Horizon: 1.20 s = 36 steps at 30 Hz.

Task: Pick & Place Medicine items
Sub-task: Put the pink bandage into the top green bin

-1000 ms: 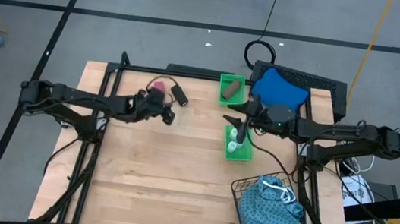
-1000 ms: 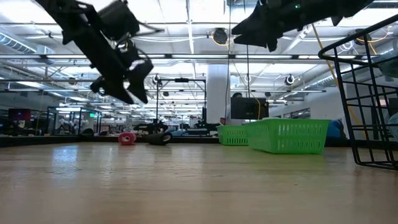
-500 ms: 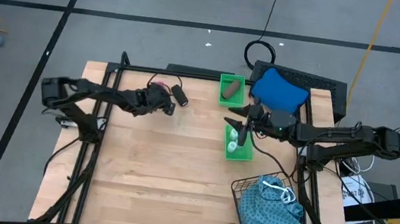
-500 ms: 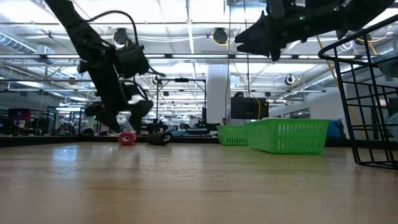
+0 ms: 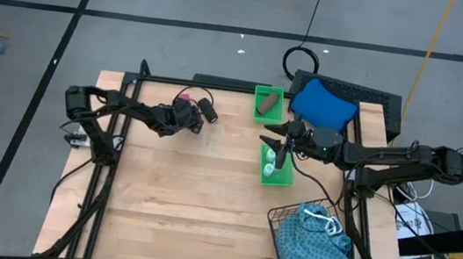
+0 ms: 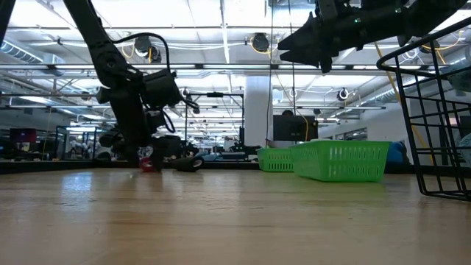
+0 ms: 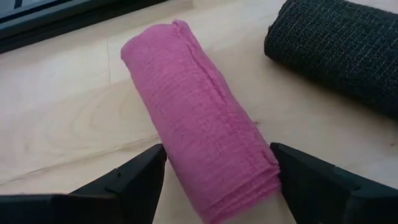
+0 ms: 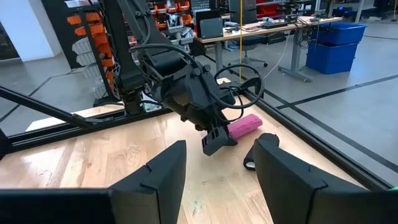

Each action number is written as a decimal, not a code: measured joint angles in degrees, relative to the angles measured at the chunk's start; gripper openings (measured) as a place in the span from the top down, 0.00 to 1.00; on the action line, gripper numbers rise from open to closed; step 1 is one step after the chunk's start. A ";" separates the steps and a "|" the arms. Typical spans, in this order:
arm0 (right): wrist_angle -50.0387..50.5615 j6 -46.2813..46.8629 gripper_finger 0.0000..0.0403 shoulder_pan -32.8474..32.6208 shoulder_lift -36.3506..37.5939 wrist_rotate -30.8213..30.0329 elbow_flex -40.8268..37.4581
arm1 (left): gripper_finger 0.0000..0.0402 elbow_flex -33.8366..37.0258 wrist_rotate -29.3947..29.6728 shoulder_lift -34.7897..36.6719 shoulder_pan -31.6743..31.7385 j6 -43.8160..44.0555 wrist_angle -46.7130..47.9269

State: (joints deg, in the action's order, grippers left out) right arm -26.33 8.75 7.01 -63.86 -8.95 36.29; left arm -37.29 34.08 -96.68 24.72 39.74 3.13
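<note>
Your left tool (image 7: 214,186), released, straddles the pink roll (image 7: 199,118) lying on the counter (image 5: 197,196) near its far edge, beside the black roll (image 7: 336,50). Your right tool (image 5: 270,143), released, hovers above the green tray (image 5: 276,177).

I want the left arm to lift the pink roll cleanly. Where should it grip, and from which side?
Grip the pink roll across its middle, coming down from above. It lies flat on the table, and the left gripper already has open fingers either side of it. The black roll lies apart, probably clear.
</note>
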 joint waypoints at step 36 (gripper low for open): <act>0.87 4.31 0.58 0.00 -0.02 0.02 0.02 | 0.70 0.23 -5.84 19.14 -20.65 -20.50 -4.77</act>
State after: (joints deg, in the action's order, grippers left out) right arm -25.45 13.06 7.01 -63.87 -8.93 36.32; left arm -37.06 28.24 -77.54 4.08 19.24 -1.64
